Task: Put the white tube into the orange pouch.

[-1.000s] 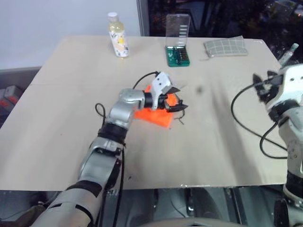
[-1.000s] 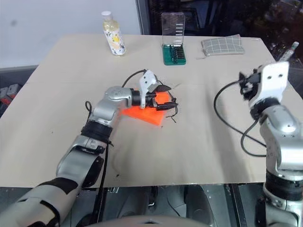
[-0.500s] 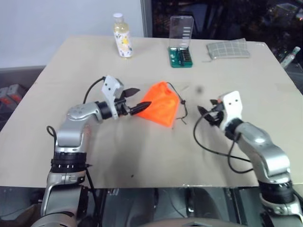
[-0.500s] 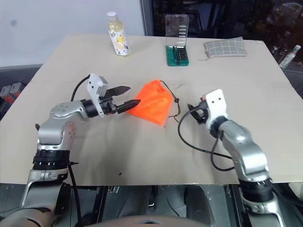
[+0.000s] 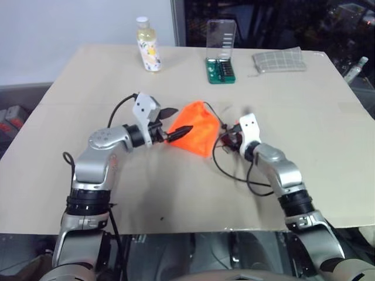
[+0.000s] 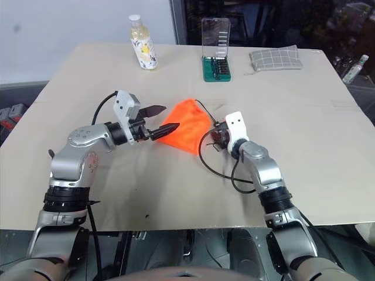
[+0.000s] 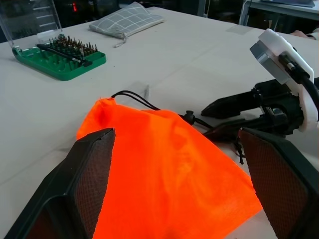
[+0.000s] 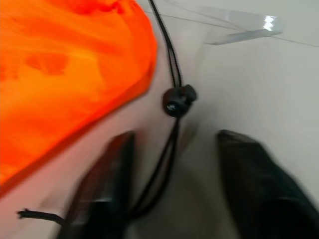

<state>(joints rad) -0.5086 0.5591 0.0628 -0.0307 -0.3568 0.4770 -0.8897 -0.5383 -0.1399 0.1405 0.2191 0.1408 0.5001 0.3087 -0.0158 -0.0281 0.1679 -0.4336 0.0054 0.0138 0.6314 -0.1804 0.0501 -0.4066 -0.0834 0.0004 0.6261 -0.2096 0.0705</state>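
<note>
I saw the flat bright orange fabric pouch (image 5: 195, 129) lying on the beige table (image 5: 304, 99), its black drawstring (image 8: 172, 59) trailing toward my right arm. My left gripper (image 5: 174, 121) reached in level from the left, fingers spread wide, tips at the pouch's near edge. My right gripper (image 6: 218, 136) pointed slightly downward beside the pouch's drawstring end, fingers parted astride the cord with its black toggle (image 8: 179, 99) just ahead. I could not locate the white tube.

A yellowish bottle (image 5: 147, 51), green bit case (image 5: 220, 67) and gridded pad (image 5: 279, 60) line the table's (image 5: 328, 175) far edge.
</note>
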